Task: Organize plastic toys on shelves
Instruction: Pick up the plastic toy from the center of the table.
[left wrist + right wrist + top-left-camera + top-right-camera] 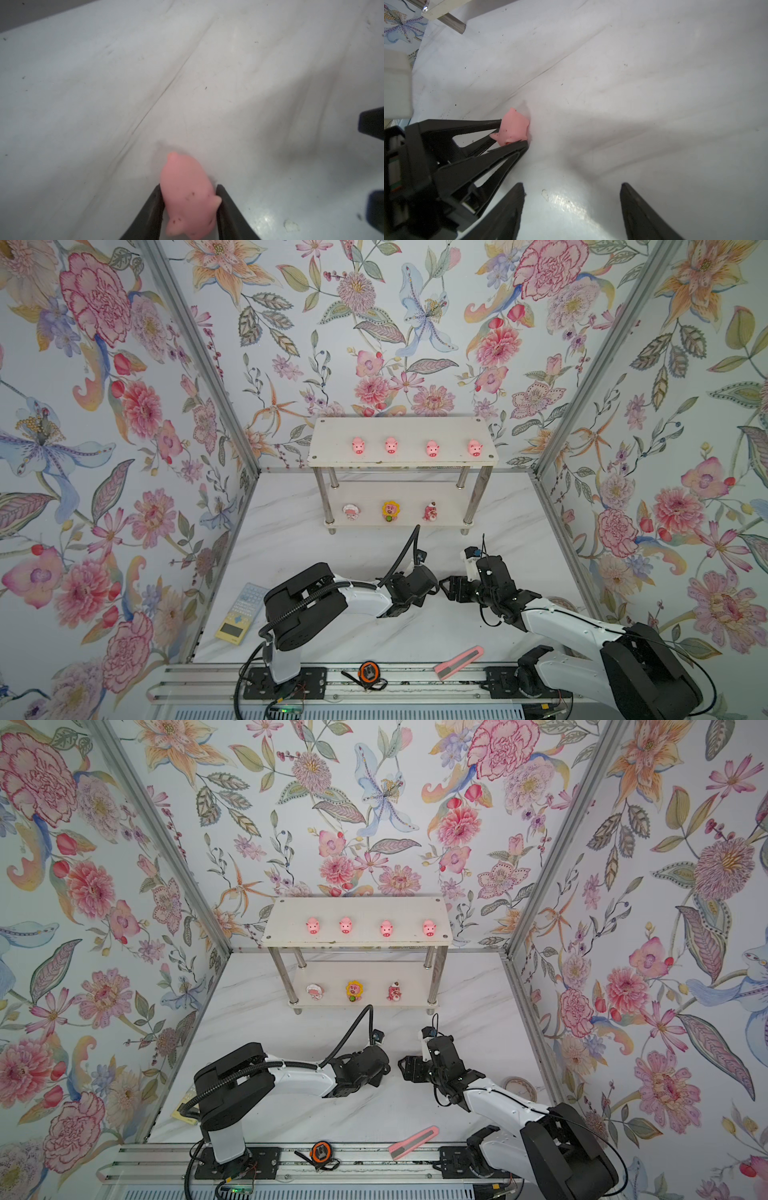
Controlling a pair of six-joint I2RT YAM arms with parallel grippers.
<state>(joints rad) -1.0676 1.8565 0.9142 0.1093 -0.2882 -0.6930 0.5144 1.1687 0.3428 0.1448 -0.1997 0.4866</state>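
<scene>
Pig figurine, tiny, pink, smooth plastic (pixel 187 195): lies on the white marbled table (pixel 83 104) in the near half, between the two arms. Sits clamped across its flanks by the black fingers of the left gripper (pixel 513 133), with part of the body poking out beyond the tips. Looks feather-light, rounded and slick, perhaps slightly squashy. Seems apt to squirt out of a shallow tip pinch, so best taken across the widest part of the body, never by ears or legs. Right gripper (pixel 571 185) hovers just beside, jaws spread wide, holding nothing. Farther back stands the white two-tier rack with chrome legs (pixel 403 460). Carries four matching pink pigs (pixel 391 445) in a row on the top board, with spare room at one end, and three small character figurines (pixel 390 511) on the lower board.
</scene>
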